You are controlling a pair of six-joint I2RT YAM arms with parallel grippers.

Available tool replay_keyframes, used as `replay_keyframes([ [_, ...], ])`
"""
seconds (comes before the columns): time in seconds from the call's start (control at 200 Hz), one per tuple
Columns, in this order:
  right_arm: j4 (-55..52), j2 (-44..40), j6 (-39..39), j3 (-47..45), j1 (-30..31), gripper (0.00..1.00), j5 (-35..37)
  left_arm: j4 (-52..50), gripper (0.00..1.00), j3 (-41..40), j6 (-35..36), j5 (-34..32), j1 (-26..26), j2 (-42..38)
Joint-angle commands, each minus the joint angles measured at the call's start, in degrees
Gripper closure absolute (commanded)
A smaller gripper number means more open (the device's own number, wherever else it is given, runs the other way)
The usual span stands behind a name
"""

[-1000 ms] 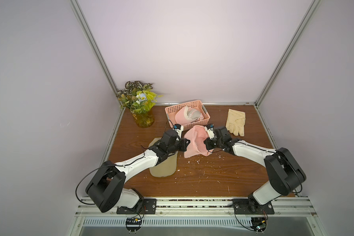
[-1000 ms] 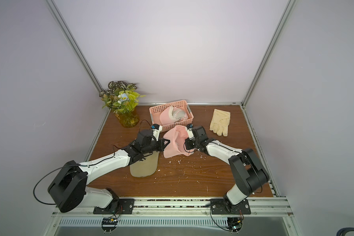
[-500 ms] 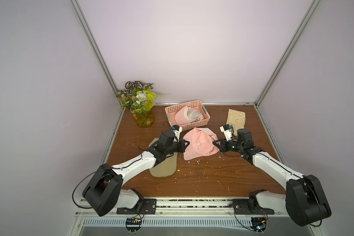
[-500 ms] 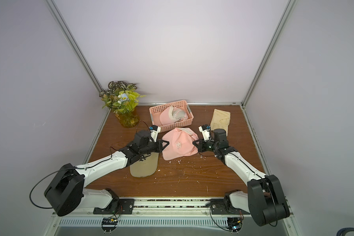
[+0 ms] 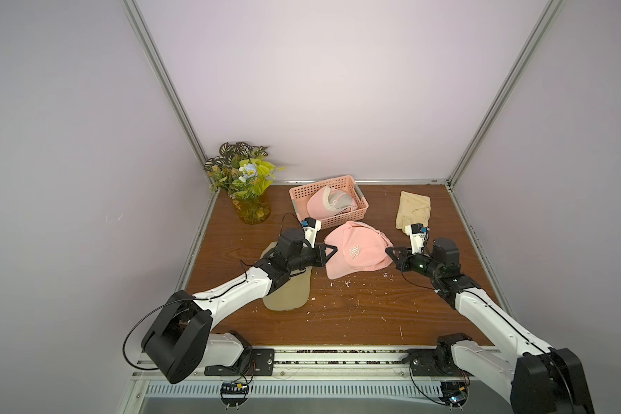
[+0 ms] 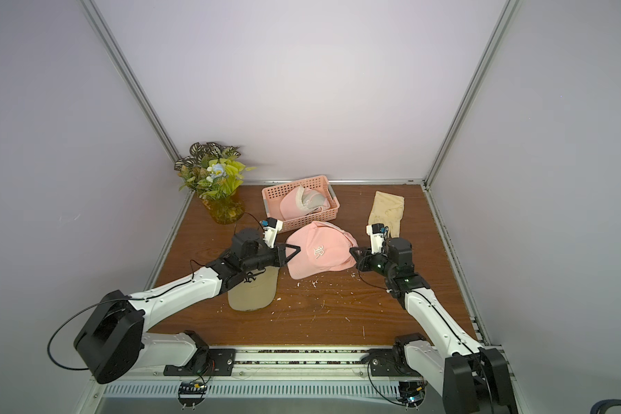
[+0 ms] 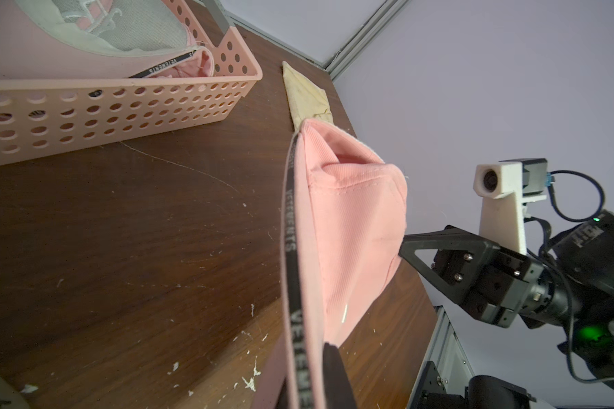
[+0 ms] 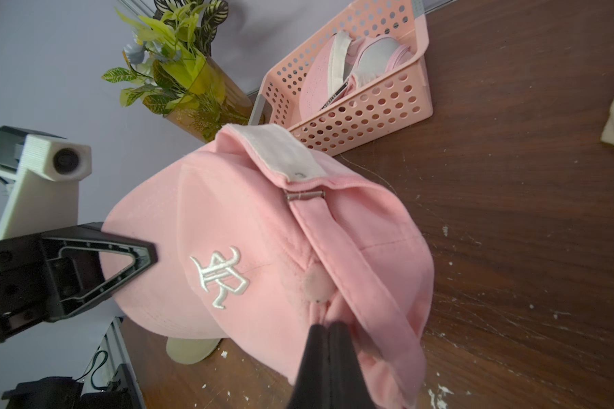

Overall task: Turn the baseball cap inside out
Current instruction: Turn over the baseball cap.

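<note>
Two grippers, one hat. The left gripper has its jaws pressed together on the rim of the pink baseball cap, pinching the edge that carries the black lettered band. The right gripper is clamped tight on a fold of fabric at the opposite side, close to the crown button.

So the cap hangs stretched between the two, roughly mid-table and a bit toward the back edge. It's outer side up, with the white stitched logo in plain sight, so it's not inside out. I can't tell if its low end brushes the table.

Other stuff:
- A pink basket sits just behind it at the back edge, with a second pink cap inside.
- A beige glove lies near the back right corner.
- A vase of flowers stands in the back left corner.
- A tan cap lies flat under the left arm, toward the left edge.
- White crumbs are scattered over the wood in front.
</note>
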Motion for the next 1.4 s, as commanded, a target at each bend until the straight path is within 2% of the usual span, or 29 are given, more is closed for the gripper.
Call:
replay_keyframes([
  [0.0, 4.8, -1.2, -0.6, 1.2, -1.6, 1.00, 7.0, -1.9, 1.00, -1.9, -0.6, 1.7, 1.2, -0.3],
  [0.155, 4.1, -1.2, -5.3, 3.8, 0.5, 0.99, 3.0, 5.9, 1.00, -1.8, -6.1, 4.3, 0.1, -1.2],
  [0.205, 3.9, -1.8, -7.0, 4.6, 1.8, 0.88, 3.6, 10.8, 0.99, -2.2, -9.7, 4.2, -0.7, -1.6],
  [0.265, 3.3, -2.6, -9.3, 5.5, 3.5, 0.67, 5.7, 14.3, 0.99, -1.6, -13.7, 2.2, -1.9, -1.9],
  [0.295, 3.6, -3.1, -10.8, 5.9, 4.6, 0.61, 7.0, 14.7, 0.99, -0.5, -14.7, 0.8, -2.8, -2.0],
  [0.465, 7.3, -4.9, -19.3, 5.1, 9.4, 0.45, 11.5, 11.4, 1.00, 5.1, -22.8, -12.9, -7.8, -2.3],
  [0.535, 9.8, -5.7, -25.6, 3.9, 12.4, 0.43, 12.8, 5.7, 1.00, 8.0, -27.7, -19.0, -8.8, -2.5],
  [0.625, 14.4, -7.2, -35.0, 0.8, 17.1, 0.39, 14.4, 0.5, 1.00, 11.3, -33.1, -23.3, -9.1, -2.5],
  [0.676, 17.1, -8.0, -39.5, -1.1, 19.9, 0.36, 16.6, -1.3, 1.00, 12.6, -35.4, -24.9, -9.1, -2.5],
  [0.781, 21.6, -9.2, -47.3, -4.1, 23.8, 0.33, 19.6, -5.6, 1.00, 15.7, -35.5, -28.1, -9.1, -2.2],
  [0.876, 22.5, -8.8, -52.6, -5.0, 26.7, 0.32, 21.2, -7.1, 1.00, 16.6, -40.0, -29.3, -9.2, -1.9],
  [1.141, 29.6, -5.2, -57.8, -5.5, 33.1, 0.31, 32.5, -4.5, 1.00, 15.6, -50.3, -29.1, -10.8, -1.6],
  [1.396, 29.8, -1.9, -60.0, -3.6, 35.4, 0.30, 34.2, -3.0, 1.00, 15.6, -54.5, -31.9, -13.0, -1.5],
])
